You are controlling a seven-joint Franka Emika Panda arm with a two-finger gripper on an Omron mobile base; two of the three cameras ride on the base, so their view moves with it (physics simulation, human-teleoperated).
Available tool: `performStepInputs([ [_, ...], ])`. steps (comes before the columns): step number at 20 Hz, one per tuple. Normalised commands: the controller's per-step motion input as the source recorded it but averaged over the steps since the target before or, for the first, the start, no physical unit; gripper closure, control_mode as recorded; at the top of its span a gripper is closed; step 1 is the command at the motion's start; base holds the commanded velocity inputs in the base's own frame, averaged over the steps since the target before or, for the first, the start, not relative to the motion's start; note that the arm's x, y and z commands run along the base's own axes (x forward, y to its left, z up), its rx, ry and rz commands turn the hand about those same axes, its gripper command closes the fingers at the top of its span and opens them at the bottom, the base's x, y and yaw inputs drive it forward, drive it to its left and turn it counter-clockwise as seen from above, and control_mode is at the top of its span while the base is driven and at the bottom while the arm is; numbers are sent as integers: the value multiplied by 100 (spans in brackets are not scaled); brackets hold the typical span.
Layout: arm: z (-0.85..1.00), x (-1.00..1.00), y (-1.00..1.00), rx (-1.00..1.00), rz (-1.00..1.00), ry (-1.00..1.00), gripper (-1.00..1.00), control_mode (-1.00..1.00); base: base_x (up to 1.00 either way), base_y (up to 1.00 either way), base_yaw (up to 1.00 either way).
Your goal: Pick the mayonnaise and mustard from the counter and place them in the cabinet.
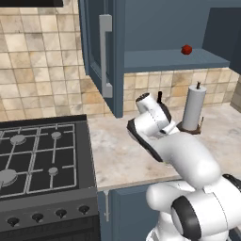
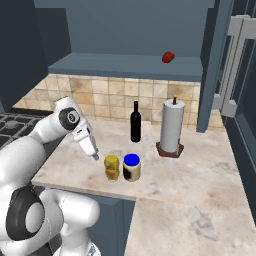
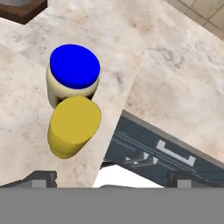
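While the gripper [image 2: 94,154] hangs spread and empty, the squat yellow mustard [image 2: 111,168] touches the blue-lidded, pale-labelled mayonnaise [image 2: 131,167] near the counter [image 2: 190,175] edge, below the open cabinet [image 2: 125,64]

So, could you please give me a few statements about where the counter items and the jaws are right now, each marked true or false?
1. The mustard and the mayonnaise stand side by side on the counter. True.
2. The gripper has its jaws closed on the mustard. False: the jaws are open and hold nothing, just beside the mustard.
3. A small red ball lies on the cabinet shelf. True.
4. The wine bottle lies on its side. False: it stands upright.
5. The paper towel roll stands on the stove. False: it stands on the counter.
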Motion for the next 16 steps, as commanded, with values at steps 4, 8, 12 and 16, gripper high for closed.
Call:
performStepInputs([
  [4,-11,4,-1,-17,-11,-3,-100,-100,0,0,0],
  [8,-8,6,-1,-15,-10,-3,-100,-100,0,0,0],
  [12,-14,15,-1,-13,-10,0,-100,-100,0,0,0],
  [16,-11,8,-1,-10,-9,-2,-100,-100,0,0,0],
])
